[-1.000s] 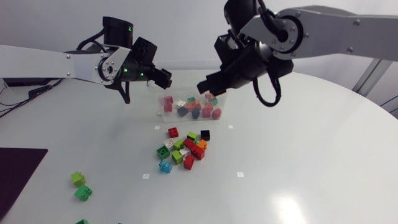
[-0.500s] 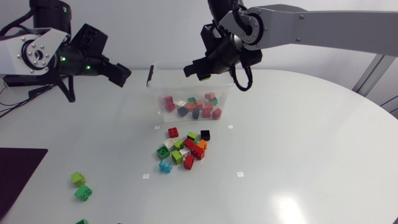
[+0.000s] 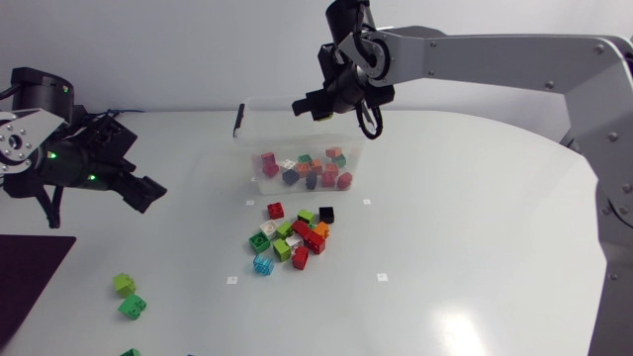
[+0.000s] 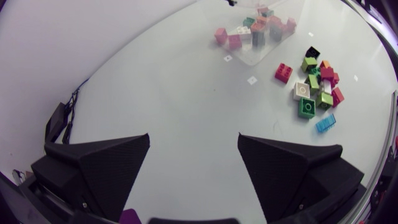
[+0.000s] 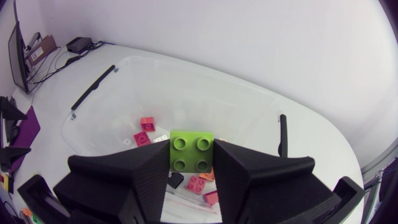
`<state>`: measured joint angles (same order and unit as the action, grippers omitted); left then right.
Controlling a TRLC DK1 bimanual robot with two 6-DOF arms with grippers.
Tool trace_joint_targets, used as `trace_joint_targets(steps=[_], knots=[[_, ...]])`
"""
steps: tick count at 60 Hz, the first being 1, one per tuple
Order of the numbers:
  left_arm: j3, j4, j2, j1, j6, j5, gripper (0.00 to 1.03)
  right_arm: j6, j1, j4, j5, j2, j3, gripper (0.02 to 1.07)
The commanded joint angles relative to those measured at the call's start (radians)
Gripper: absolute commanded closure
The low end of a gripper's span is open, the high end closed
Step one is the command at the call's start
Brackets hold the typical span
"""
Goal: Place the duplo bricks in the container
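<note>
A clear plastic container (image 3: 259, 133) at the table's back middle holds several duplo bricks (image 3: 307, 170). Above its open top hangs my right gripper (image 3: 315, 107), shut on a lime green brick (image 5: 192, 151); the right wrist view looks down past that brick into the container (image 5: 186, 81). A pile of mixed-colour bricks (image 3: 292, 237) lies in front of the container. My left gripper (image 3: 143, 190) is far off at the left, open with nothing in it. In the left wrist view its fingers (image 4: 106, 168) frame bare table, with the pile (image 4: 314, 93) and the container (image 4: 252, 53) well ahead.
Two green bricks (image 3: 129, 297) lie near the front left, and a third (image 3: 130, 352) sits at the front edge. A dark purple mat (image 3: 25, 277) covers the table's left edge. Black handles (image 5: 93, 87) run along the container's short sides.
My left arm has swung away from the container to the far left and its gripper has opened wider. My right gripper has carried the lime brick leftward over the container's open top.
</note>
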<state>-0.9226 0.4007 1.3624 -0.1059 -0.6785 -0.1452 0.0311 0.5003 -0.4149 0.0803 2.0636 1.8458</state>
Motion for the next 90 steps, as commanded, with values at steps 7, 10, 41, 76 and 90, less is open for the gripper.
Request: trace_joint_targets(steps=[7, 10, 41, 76, 90], knots=[[0.05, 0.07, -0.054, -0.069, -0.15, -0.007, 0.05, 0.023, -0.02, 0.016, 0.041, 0.096, 0.09, 0.6], [0.048, 0.089, -0.054, -0.089, -0.185, -0.007, 0.05, 0.021, -0.023, 0.01, 0.049, 0.119, 0.118, 0.45], [0.067, 0.375, -0.009, -0.193, -0.602, 0.062, 0.05, 0.01, 0.007, 0.025, 0.072, -0.079, -0.095, 0.07], [0.133, 0.382, 0.158, -0.098, -0.501, 0.2, 0.07, -0.003, 0.089, 0.107, 0.072, -0.352, -0.462, 0.07], [0.139, 0.334, 0.204, -0.101, -0.498, 0.211, 0.13, -0.007, 0.122, 0.108, 0.072, -0.425, -0.566, 0.07]])
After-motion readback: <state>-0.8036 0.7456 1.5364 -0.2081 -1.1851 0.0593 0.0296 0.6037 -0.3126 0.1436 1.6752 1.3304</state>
